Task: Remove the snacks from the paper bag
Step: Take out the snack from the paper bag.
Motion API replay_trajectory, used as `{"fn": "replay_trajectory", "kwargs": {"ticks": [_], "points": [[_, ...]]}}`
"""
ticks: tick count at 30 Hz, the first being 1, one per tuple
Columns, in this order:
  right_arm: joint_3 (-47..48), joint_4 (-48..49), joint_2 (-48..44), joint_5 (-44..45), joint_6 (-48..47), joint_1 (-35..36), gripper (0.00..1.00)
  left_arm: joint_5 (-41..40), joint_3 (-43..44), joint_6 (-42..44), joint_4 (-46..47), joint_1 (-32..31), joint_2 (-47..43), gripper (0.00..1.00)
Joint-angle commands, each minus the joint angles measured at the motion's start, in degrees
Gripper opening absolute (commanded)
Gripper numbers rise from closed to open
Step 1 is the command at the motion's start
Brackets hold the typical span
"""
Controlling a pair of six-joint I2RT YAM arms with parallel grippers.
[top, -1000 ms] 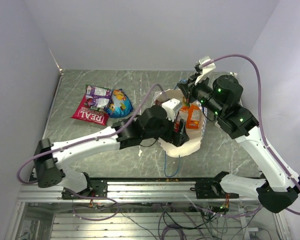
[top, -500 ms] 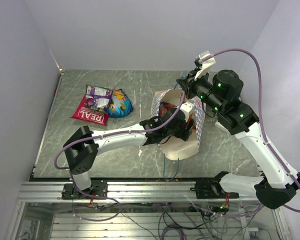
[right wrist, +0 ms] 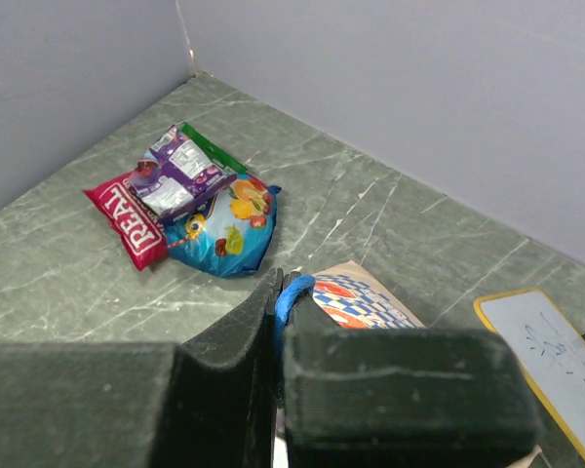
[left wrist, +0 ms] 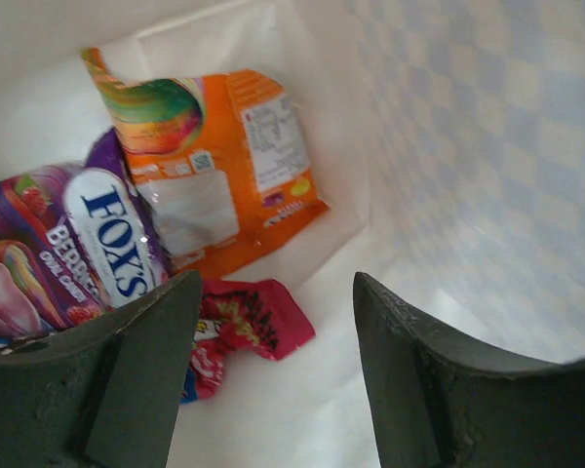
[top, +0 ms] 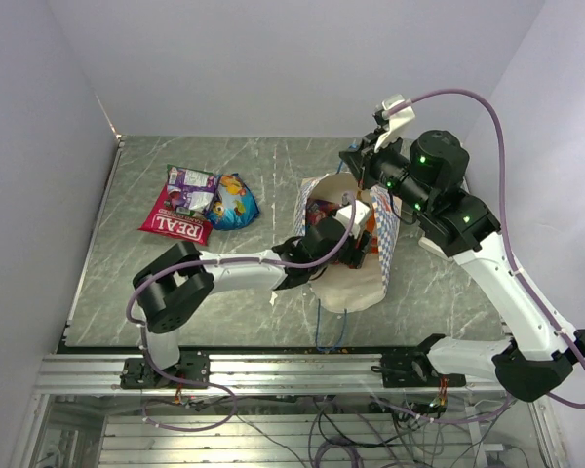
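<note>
At left, a glossy red packet (top: pixel 178 222) lettered "REAL", a purple foil packet (top: pixel 190 184) and a blue packet (top: pixel 235 202) lie out on the green marbled table (top: pixel 156 263); at centre the left gripper (left wrist: pixel 278 292), jaws wide apart and holding nothing, hangs inside the large cream paper bag (top: pixel 356 289) over an orange packet (left wrist: pixel 214 166), a purple "FOX'S" packet (left wrist: pixel 68 244) and a small red wrapper (left wrist: pixel 258 322) – the snacks left to fetch. At right, the right gripper (right wrist: pixel 281 327) is clamped on the bag's thin blue cord handle (right wrist: pixel 293 290), holding the mouth up – the next move likely calls for lowering the open fingers around one packet and closing
</note>
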Motion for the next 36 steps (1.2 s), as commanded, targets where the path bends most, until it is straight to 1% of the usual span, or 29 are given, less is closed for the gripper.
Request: {"fn": "replay_trajectory", "kwargs": {"ticks": [1,3,4,5,6,10,14,16,17,21,27,32,36], "points": [[2.2,2.4,-0.1,-0.8,0.0,-0.1,0.0,-0.6,1.2,2.3,8.6,1.9,1.9,0.72],[2.2,2.4,-0.2,-0.6,0.0,0.0,0.0,-1.2,1.8,2.4,9.1,2.6,3.1,0.67],[2.1,2.5,-0.2,-0.5,0.0,-0.1,0.0,-1.4,2.2,2.2,9.6,3.1,3.8,0.61],[2.1,2.5,-0.3,-0.4,-0.1,-0.1,0.0,-1.5,2.7,2.0,9.9,3.5,4.6,0.59],[2.2,2.5,-0.3,-0.4,-0.1,-0.1,0.0,-1.6,3.9,2.0,9.7,3.8,5.7,0.59],[2.9,1.9,-0.1,-0.7,-0.2,0.0,0.0,-3.1,10.1,2.9,7.8,4.0,10.8,0.68],[3.7,1.1,0.2,-0.6,-0.6,0.0,0.0,-6.0,16.7,2.6,5.7,4.0,15.4,0.71],[4.3,0.7,0.4,-0.8,-0.9,-0.1,0.0,-8.0,19.4,1.5,3.7,4.3,17.5,0.76],[4.5,0.4,0.6,-0.9,-1.1,-0.1,0.0,-9.0,20.2,1.2,3.5,4.4,18.4,0.79],[5.1,-0.8,1.1,-1.8,-1.4,0.0,0.0,-14.9,20.0,0.7,5.6,4.4,20.6,0.94],[7.3,-4.5,2.1,-2.0,-3.1,-0.1,0.0,-15.6,20.8,1.8,8.5,4.5,24.5,1.0],[8.6,-6.6,2.3,-1.8,-4.3,0.0,0.0,-12.4,21.8,2.2,9.4,4.5,28.2,0.99],[8.7,-7.1,2.0,-2.2,-4.8,-0.1,0.0,-11.4,22.3,2.6,8.0,4.5,28.5,0.82]]}}
